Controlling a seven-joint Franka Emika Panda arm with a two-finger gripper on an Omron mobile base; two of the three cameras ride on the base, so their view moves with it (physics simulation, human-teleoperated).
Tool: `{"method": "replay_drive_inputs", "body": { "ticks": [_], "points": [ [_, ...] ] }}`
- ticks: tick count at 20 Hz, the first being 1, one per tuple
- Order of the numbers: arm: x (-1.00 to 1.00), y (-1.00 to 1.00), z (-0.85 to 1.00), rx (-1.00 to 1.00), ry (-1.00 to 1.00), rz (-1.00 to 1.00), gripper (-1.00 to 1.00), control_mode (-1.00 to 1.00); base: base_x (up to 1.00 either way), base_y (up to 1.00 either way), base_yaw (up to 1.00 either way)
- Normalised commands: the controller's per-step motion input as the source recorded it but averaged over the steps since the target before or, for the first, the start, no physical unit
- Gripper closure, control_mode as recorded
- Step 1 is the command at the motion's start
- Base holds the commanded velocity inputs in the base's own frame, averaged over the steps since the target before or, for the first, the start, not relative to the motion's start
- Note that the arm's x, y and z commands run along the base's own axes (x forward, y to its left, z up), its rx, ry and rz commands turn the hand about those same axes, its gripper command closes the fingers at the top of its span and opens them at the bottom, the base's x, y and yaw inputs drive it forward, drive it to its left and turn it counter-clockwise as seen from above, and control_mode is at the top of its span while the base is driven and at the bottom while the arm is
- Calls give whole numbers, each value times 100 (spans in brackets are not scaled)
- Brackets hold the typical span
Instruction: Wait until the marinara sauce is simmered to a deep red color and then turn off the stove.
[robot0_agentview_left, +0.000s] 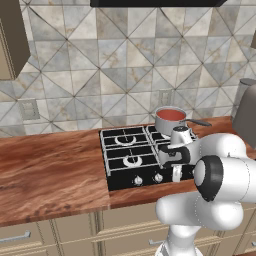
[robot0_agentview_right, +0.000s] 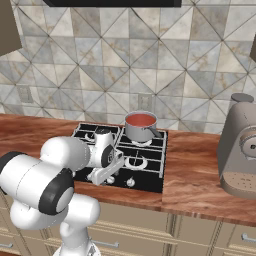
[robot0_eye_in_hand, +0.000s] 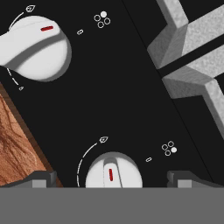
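Steel saucepan (robot0_agentview_right: 139, 128) is holding smooth red marinara sauce (robot0_agentview_right: 140, 120) on the black gas stove's (robot0_agentview_left: 120, 170) back burner; the gripper (robot0_eye_in_hand: 111, 178) is hovering, fingers apart, around a white knob (robot0_eye_in_hand: 113, 171).

You're looking at the stove (robot0_agentview_right: 150, 172) set into the wooden counter (robot0_agentview_right: 200, 180), with the steel saucepan (robot0_agentview_right: 140, 128) on the rear right burner. The marinara sauce (robot0_agentview_right: 140, 120) in it shows as a smooth orange-red disc. The pan's dark handle (robot0_agentview_right: 154, 132) points right and toward you. Your arm bends low over the stove's front left, the gripper (robot0_agentview_right: 100, 178) down near the front knobs (robot0_agentview_right: 130, 183); you can't tell how its fingers stand. A grey coffee machine (robot0_agentview_right: 240, 150) sits at the right, well apart from the stove.
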Motion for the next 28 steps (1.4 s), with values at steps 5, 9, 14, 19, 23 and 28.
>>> {"method": "replay_drive_inputs", "body": {
  "ticks": [5,9,14,19,23,28],
  "points": [
    [0,0,0,0,0,0,-100,-100,0,0,0],
    [0,0,0,0,0,0,-100,-100,0,0,0],
    [0,0,0,0,0,0,-100,-100,0,0,0],
    [0,0,0,0,0,0,-100,-100,0,0,0],
    [0,0,0,0,0,0,-100,-100,0,0,0],
    [0,0,0,0,0,0,-100,-100,0,0,0]
  ]
}}
